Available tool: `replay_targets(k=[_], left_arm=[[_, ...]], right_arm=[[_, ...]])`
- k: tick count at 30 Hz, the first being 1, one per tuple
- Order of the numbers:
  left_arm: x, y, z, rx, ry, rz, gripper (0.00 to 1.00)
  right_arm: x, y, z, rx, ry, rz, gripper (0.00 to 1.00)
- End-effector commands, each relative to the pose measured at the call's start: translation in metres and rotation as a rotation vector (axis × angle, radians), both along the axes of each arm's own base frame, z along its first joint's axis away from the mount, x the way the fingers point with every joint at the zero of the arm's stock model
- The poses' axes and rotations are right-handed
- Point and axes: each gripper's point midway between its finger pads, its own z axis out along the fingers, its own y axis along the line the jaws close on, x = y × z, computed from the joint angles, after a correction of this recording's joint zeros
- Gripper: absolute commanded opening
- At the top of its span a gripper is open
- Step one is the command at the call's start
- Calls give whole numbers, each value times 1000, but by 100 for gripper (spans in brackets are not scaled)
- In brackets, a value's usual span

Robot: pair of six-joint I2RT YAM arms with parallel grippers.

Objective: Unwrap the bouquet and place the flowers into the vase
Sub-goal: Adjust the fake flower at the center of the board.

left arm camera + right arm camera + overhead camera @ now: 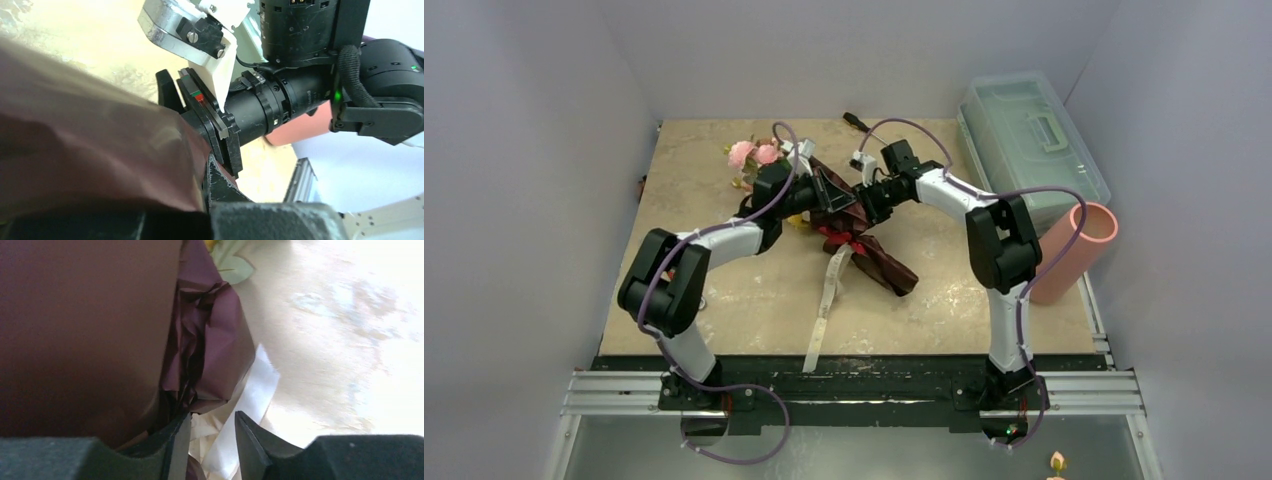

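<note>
Two arms meet over the bouquet (879, 262), lying on the table (724, 290) well apart from the salmon-pink vase (1079, 250). Left jaws clench its dark red paper (90, 150), likely to peel it; right jaws stand parted by the cream ribbon (260, 390).

We're looking straight into a robotics lab here. The left arm (686, 262) and the right arm (999, 250) sit bolted side by side on aluminium rails (614, 392) along the near edge of a beige, stone-patterned tabletop (754, 300), with purple cables (1039, 190) looping off their joints. Plain pale walls (534, 150) box the tabletop in on three sides, and that closed-in, bare grey surround is the look of a purpose-built test cell.
</note>
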Motion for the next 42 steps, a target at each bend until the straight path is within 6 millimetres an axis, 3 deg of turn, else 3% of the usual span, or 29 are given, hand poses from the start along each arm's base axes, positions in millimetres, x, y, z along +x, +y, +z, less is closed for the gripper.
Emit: replay_targets(k=[1,4,7,14,19,22,25,28,32,36,42], left_arm=[[34,1,-37,184,8,72,0],[43,-4,-55,244,19,85,0],[49,-9,-67,274,33,90,0],[61,-21,-90,333,23,74,0],[85,-36,-91,352,-28,38,8],[100,-45,-87,356,-57,19,20],[108,-53,-69,352,-108,-7,43],[110,-57,-35,349,-183,-52,72],[110,-44,16,318,-255,-60,97],[112,-17,50,282,-268,-41,100],[99,37,60,345,-236,9,100]], right_arm=[[19,-29,-2,-36,-8,-24,45],[30,-64,-13,-134,-16,-63,49],[37,-85,-5,-189,-76,-87,53],[61,-115,25,-260,-185,-177,67],[84,-131,55,-247,-230,-231,67],[91,-133,73,-242,-268,-238,67],[85,-132,82,-234,-267,-217,67],[78,-139,77,-264,-265,-195,69],[76,-149,73,-269,-254,-198,70],[77,-142,78,-192,-206,-186,70],[65,-133,75,-146,-155,-106,68]])
